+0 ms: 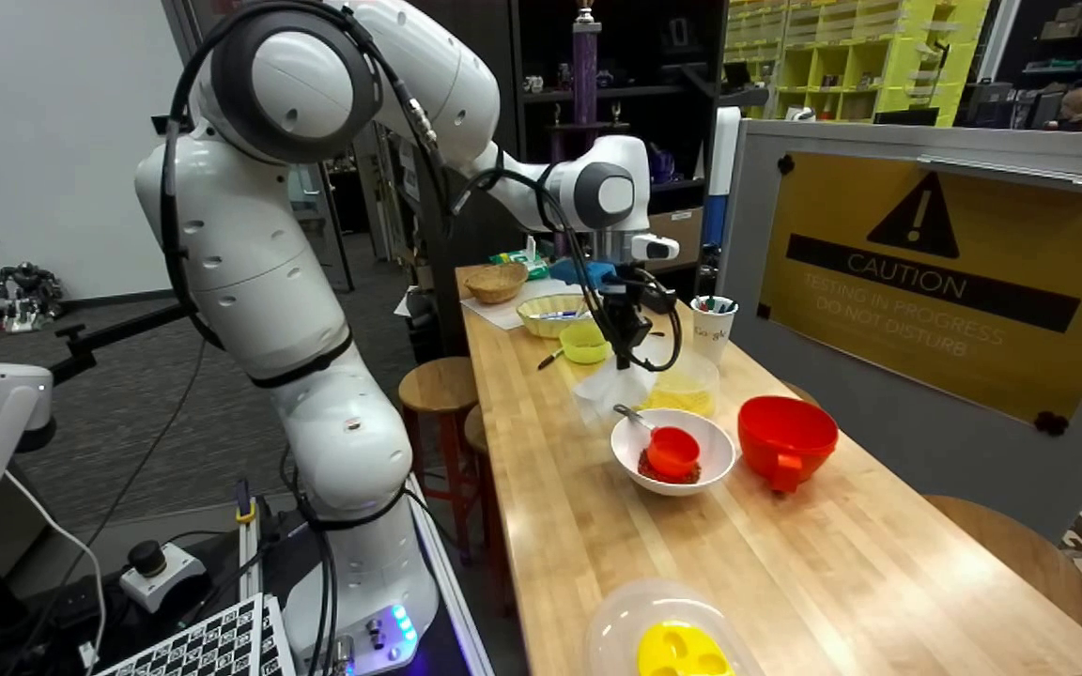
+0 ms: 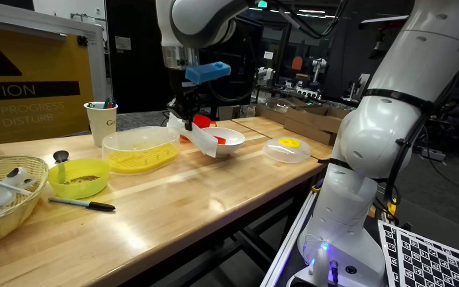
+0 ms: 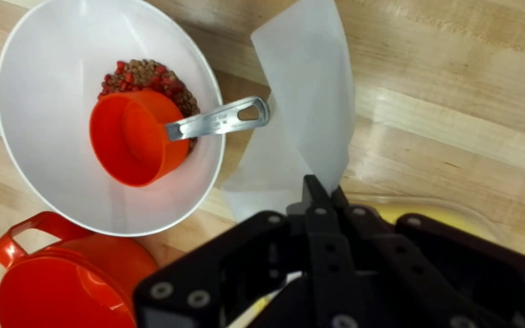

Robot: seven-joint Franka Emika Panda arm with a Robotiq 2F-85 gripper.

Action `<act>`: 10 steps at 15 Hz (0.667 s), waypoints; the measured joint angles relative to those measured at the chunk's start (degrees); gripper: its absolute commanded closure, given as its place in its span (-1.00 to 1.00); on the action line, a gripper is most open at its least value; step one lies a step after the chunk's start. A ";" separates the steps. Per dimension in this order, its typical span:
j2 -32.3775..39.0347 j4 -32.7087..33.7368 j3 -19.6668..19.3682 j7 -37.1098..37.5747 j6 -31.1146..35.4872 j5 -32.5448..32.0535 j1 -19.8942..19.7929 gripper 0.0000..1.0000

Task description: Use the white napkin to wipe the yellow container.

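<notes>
Just beside the low, wide, pale yellow translucent plastic container (image 2: 144, 153), a thin white paper napkin (image 3: 312, 86) hangs from the black two-fingered gripper (image 3: 326, 189), pinched tight on it. Grasp done; the wipe itself looks left to do. Whether paper touches container: cannot tell. Napkin matt, folded into two flaps. Container smooth-walled, round-cornered, clear above, its base yellow and gridded. Past the napkin from the container, a smooth white bowl (image 3: 43, 127) holds red and brown grains (image 3: 144, 75).
</notes>
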 measured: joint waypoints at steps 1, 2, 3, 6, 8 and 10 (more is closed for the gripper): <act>-0.40 0.26 0.21 0.41 0.02 0.00 0.00 0.99; -0.62 0.67 0.54 0.92 0.05 0.00 0.00 0.99; -0.67 1.20 1.05 1.62 0.05 -0.23 0.01 0.99; -0.32 2.61 3.26 5.40 0.05 -2.49 0.06 0.99; 0.26 3.54 4.75 7.99 0.05 -3.92 0.17 0.99; 1.26 4.69 5.82 10.17 0.03 -5.17 0.24 0.99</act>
